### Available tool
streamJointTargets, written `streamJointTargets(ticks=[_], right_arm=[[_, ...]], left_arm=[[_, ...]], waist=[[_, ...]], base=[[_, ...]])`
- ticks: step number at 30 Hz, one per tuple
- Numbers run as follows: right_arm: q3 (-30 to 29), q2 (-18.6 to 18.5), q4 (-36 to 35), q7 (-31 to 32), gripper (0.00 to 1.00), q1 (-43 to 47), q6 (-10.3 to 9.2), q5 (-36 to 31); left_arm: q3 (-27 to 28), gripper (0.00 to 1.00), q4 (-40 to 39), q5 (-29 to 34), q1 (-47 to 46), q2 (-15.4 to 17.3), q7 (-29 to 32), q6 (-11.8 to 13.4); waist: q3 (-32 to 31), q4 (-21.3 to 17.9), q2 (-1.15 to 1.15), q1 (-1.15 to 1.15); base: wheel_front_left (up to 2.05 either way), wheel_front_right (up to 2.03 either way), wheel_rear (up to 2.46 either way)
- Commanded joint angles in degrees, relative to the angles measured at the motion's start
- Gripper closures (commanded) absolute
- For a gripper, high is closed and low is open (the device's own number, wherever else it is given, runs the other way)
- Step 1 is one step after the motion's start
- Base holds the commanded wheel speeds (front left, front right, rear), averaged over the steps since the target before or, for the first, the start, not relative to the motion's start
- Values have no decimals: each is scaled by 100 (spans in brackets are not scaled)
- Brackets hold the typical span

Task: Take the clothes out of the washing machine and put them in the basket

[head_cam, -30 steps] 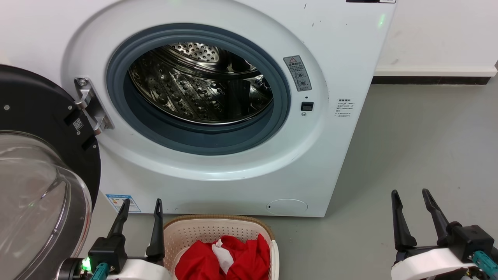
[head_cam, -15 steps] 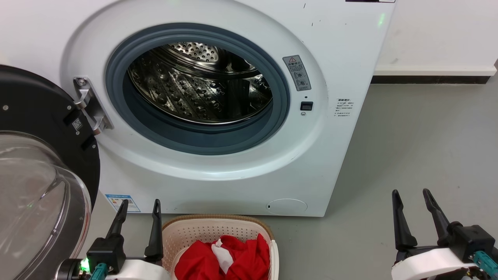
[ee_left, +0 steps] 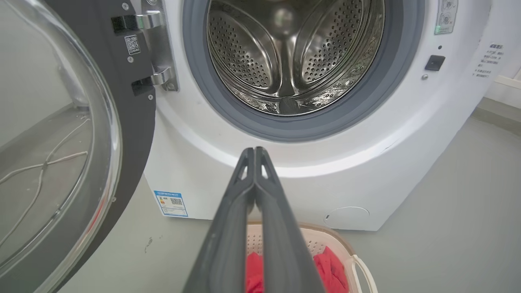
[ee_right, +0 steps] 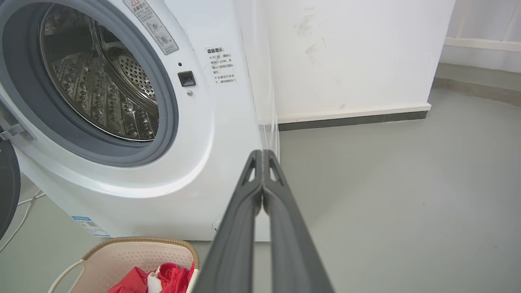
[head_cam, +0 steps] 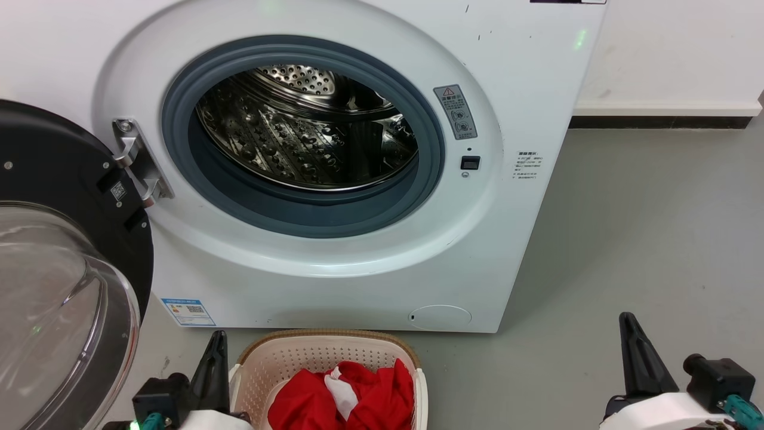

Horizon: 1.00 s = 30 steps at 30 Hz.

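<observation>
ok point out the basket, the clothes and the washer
basket (head_cam: 310, 358): head view, on the perforated back wall inside the rim
clothes (head_cam: 373, 400): head view, on the red fabric right of the white trim
washer (head_cam: 525, 71): head view, on the white front panel right of the porthole

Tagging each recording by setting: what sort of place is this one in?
Probably a laundry area, perhaps a test room: a white front-loading washing machine with its door open, a perforated laundry basket holding red clothes in front of it, and a bare grey floor.
</observation>
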Motion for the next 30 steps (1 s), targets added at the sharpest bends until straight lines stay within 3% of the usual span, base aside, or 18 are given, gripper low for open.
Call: streamJointTargets(ticks=[1,30], right_arm=[[-17,-8,-71,37,100,-109,0,213],[-143,-17,7,801,100,-413,-1,3285]], left_arm=[[53,100,-54,-200,-152,13,43,-18],[159,100,14,-3411,-443,5,754,-148]], waist=[[0,0,0,0],[-5,-6,0,0]], base=[[0,0,0],[0,0,0]])
